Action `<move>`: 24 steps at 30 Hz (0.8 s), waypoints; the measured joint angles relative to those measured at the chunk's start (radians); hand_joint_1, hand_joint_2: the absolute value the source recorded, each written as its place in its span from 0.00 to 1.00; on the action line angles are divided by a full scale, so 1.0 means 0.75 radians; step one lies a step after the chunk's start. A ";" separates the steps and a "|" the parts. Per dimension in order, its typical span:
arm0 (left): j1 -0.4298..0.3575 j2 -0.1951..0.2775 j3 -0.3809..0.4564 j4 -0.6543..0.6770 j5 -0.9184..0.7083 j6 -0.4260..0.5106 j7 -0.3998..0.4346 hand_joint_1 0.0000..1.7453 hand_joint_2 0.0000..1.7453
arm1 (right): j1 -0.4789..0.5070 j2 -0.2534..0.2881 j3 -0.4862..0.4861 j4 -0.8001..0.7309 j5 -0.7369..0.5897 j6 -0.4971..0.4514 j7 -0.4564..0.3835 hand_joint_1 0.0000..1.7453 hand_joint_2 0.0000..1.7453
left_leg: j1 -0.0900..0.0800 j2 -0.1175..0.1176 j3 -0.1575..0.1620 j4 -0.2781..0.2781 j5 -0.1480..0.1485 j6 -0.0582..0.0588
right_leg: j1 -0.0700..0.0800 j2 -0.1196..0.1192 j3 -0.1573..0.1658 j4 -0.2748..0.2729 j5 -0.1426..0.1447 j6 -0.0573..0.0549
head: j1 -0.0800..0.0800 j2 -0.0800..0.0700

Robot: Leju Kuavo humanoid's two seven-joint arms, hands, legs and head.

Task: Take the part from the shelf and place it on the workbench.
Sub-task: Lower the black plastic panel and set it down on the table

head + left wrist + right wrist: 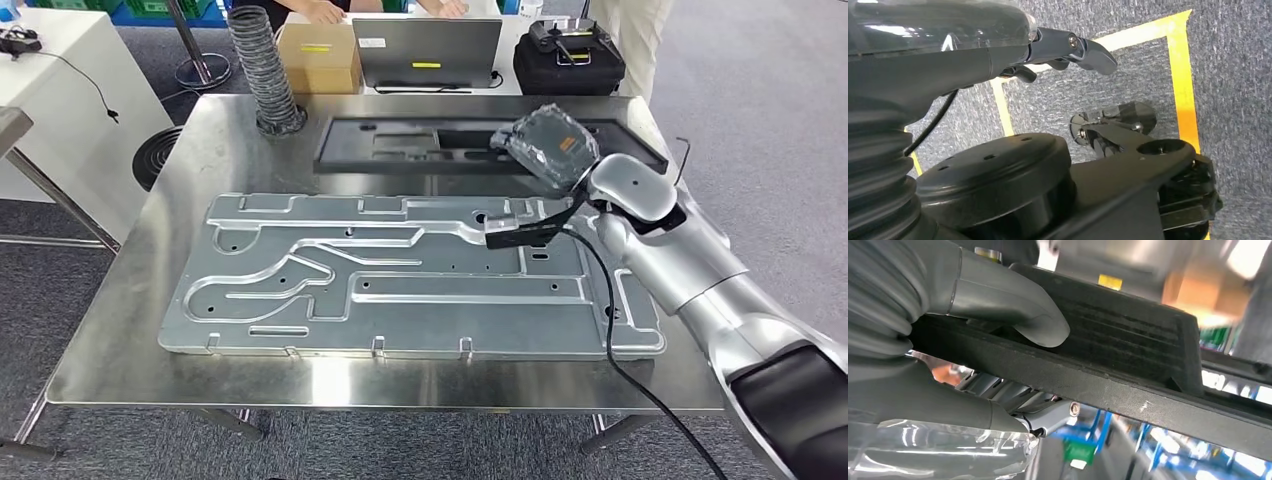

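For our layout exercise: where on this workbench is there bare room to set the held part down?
Bare steel lies left of the ribbed hose, above the large stamped plate, and along the workbench front edge. The middle is taken by the plate; the back right is crowded by the black tray and the right hand.

No legible text or labels.

Right hand's back under crinkled plastic wrap, flat black moulded part cut off at the edge, background blurred, possibly shelving

Black part, silver plate, steel workbench, grey carpet w/ yellow tape.
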 joint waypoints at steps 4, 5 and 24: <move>-0.003 0.004 -0.004 0.000 -0.009 -0.003 -0.001 0.00 1.00 | 0.059 -0.040 0.031 0.015 -0.017 -0.004 0.010 0.00 0.00 | 0.000 -0.001 0.143 -0.311 0.137 0.017 | 0.004 0.006 -0.003 0.020 -0.017 0.021 | 0.000 0.000; -0.003 0.004 -0.006 0.000 -0.010 -0.003 -0.001 0.00 1.00 | 0.073 -0.051 0.035 0.015 -0.025 -0.006 0.012 0.00 0.00 | -0.002 -0.001 0.153 -0.335 0.137 0.023 | 0.007 0.006 -0.006 0.023 -0.019 0.028 | 0.000 0.000; -0.014 0.004 -0.028 0.000 0.000 0.004 0.016 0.00 0.00 | 0.267 -0.141 -0.001 0.000 -0.200 0.016 0.004 0.00 0.00 | -0.011 -0.002 0.171 -0.333 0.112 0.019 | -0.005 0.004 -0.018 0.011 0.005 0.022 | 0.001 0.000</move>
